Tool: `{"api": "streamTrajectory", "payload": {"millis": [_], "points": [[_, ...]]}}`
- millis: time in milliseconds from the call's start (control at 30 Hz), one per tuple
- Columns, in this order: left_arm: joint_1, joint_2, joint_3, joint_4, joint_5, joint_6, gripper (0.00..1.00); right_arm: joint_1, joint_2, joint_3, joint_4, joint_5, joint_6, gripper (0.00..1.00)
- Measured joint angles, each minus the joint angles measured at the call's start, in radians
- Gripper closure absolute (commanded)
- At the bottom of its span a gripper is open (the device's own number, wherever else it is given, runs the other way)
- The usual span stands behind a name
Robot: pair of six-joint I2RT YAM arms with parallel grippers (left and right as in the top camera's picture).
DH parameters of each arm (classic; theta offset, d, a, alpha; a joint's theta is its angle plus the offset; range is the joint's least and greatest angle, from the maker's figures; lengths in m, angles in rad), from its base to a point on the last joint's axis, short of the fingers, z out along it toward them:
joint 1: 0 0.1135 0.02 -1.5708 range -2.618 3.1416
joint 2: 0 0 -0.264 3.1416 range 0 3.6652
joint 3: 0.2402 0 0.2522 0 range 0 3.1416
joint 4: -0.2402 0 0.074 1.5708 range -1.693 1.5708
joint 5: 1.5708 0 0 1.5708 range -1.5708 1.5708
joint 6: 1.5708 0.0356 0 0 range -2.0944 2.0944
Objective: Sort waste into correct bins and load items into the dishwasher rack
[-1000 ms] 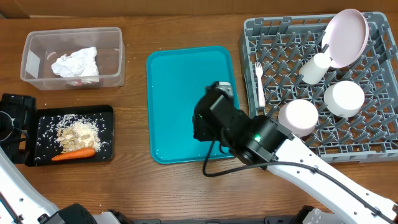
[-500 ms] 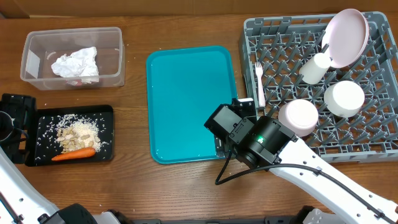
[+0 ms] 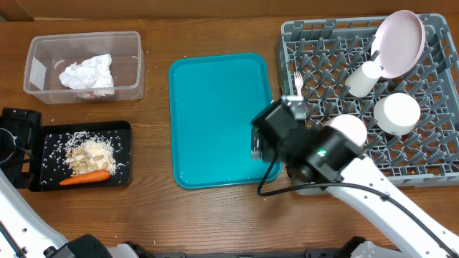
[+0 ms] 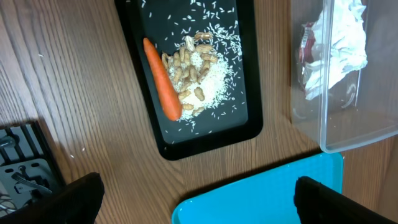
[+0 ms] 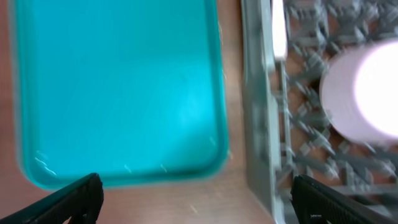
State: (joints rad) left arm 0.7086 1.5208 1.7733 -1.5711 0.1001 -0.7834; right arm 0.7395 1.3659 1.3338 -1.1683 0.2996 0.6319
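The clear tub (image 3: 43, 50) holds the crumpled napkin (image 3: 87, 73); a red wrapper (image 4: 306, 53) lies against it. The black tray (image 3: 50, 143) holds the carrot (image 3: 84, 177) and nut scraps with rice (image 3: 90, 153). The grey rack (image 3: 285, 43) holds the plate (image 3: 400, 43), cup (image 3: 363, 77), two bowls (image 3: 396, 113) (image 3: 344, 134) and fork (image 3: 299, 97). My right gripper (image 5: 199, 205) is open and empty, over the gap between the teal tray and the rack's left edge. My left gripper (image 4: 202, 202) is open and empty, above the table near the black tray (image 4: 242, 74).
The teal serving tray (image 3: 215, 107) lies bare in the middle, between the bins and the rack. My left gripper is at the far left edge. Loose rice grains are scattered on the wood around the black tray.
My right arm has moved right, from over the teal tray's middle to its right edge beside the rack. Nothing else has moved.
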Motion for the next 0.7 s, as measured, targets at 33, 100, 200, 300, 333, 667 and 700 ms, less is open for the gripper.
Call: {"api": "streamTrajectory", "payload": {"millis": [33, 100, 200, 300, 333, 667, 700], "points": [[0.0, 0.0, 0.0, 0.0, 0.0, 0.0, 0.0, -0.043, -0.021, 0.0, 0.07, -0.036, -0.043, 0.0], [0.0, 0.0, 0.0, 0.0, 0.0, 0.0, 0.0, -0.109, -0.053, -0.002, 0.144, -0.095, -0.119, 0.0], [0.0, 0.0, 0.0, 0.0, 0.0, 0.0, 0.0, -0.245, -0.143, -0.049, 0.252, -0.223, -0.258, 0.0], [0.0, 0.0, 0.0, 0.0, 0.0, 0.0, 0.0, -0.349, -0.241, -0.165, 0.323, -0.302, -0.306, 0.0], [0.0, 0.0, 0.0, 0.0, 0.0, 0.0, 0.0, -0.391, -0.286, -0.228, 0.36, -0.323, -0.318, 0.0], [0.0, 0.0, 0.0, -0.001, 0.0, 0.0, 0.0, -0.674, -0.837, -0.882, 0.813, -0.545, -0.404, 0.0], [0.0, 0.0, 0.0, 0.0, 0.0, 0.0, 0.0, -0.689, -0.892, -0.932, 0.841, -0.556, -0.405, 0.0]]}}
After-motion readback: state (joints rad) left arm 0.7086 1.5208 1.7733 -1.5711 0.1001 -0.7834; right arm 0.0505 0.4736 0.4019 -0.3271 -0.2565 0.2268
